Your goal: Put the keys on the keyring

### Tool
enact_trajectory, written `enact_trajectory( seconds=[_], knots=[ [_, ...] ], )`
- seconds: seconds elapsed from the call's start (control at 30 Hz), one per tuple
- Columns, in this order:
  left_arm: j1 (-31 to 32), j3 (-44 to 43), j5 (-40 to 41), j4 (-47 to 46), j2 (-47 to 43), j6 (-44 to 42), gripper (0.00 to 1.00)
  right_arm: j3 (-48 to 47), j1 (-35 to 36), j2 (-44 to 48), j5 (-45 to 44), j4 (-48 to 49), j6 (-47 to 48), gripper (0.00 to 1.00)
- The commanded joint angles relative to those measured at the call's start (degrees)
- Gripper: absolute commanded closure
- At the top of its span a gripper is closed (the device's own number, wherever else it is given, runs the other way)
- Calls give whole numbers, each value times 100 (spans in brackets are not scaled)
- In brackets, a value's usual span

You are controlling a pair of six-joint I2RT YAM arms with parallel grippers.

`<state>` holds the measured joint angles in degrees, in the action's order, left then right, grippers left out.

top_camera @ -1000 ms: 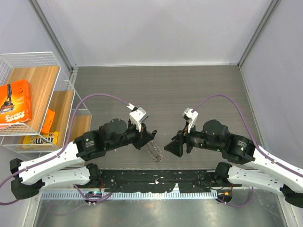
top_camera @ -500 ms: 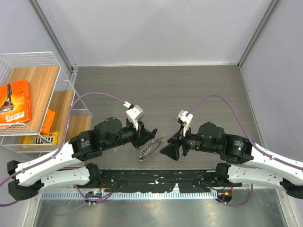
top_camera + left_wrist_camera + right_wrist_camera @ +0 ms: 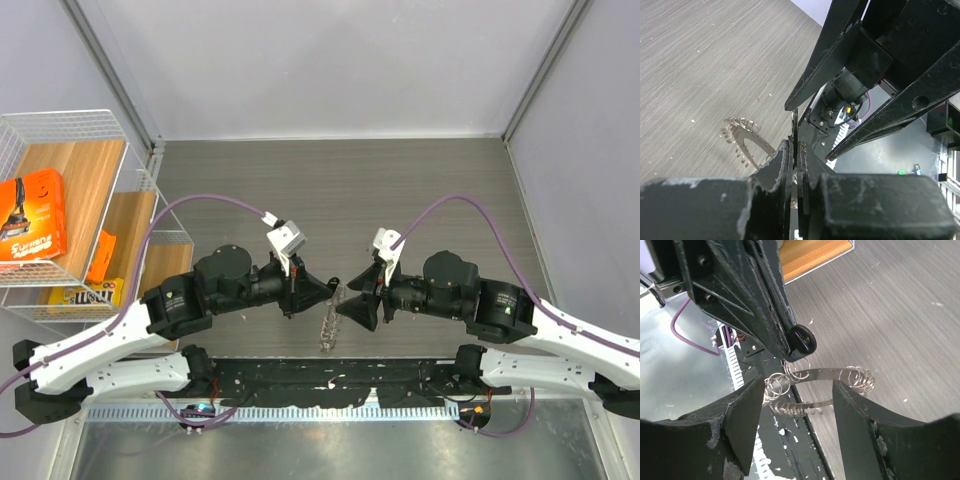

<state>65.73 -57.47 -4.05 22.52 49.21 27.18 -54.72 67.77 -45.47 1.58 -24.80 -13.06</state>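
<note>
The keyring (image 3: 329,325) is a thin silvery band rimmed with small teeth and wire loops. It hangs edge-on between my two grippers, just above the table's near edge. My left gripper (image 3: 322,290) is shut on it, and the toothed ring (image 3: 742,141) hangs from the tip of the closed left gripper (image 3: 796,150). My right gripper (image 3: 352,310) is open. In the right wrist view the band (image 3: 825,374) lies just beyond the spread right gripper (image 3: 797,387). A small dark round key head (image 3: 802,341) sits at the tip of the left fingers (image 3: 757,297).
A wire basket (image 3: 128,150) stands at the far left on wooden shelves and holds an orange box (image 3: 32,215). A black rail (image 3: 330,380) runs along the near table edge. Grey walls enclose the back and the right side.
My left gripper moved right and rolled, and the keyring swung from lying flat to edge-on. My right gripper moved left toward it and is now just short of the band.
</note>
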Motion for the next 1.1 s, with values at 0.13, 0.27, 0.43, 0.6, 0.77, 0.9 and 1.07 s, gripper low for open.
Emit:
enact_trajectory(
  seconds=[0.13,0.27,0.43,0.6,0.77,0.9,1.07],
  knots=[
    [18,-326,-394,-521,-157,217,100,-469,105,-111,842,283,1094,41],
    [27,-352,-438,-547,-228,314,100,-505,158,-286,984,317,1200,41],
    [27,-405,-395,-486,-254,402,100,-531,368,-383,748,344,1271,43],
    [27,-458,-359,-503,-228,438,100,-540,483,-375,571,388,1280,48],
    [18,-476,-350,-494,-245,455,100,-531,501,-322,448,440,1280,61],
    [18,-449,-385,-530,-272,481,100,-479,509,-252,369,598,1280,75],
    [18,-414,-421,-582,-315,534,100,-443,509,-251,386,660,1280,89]
  ],
)
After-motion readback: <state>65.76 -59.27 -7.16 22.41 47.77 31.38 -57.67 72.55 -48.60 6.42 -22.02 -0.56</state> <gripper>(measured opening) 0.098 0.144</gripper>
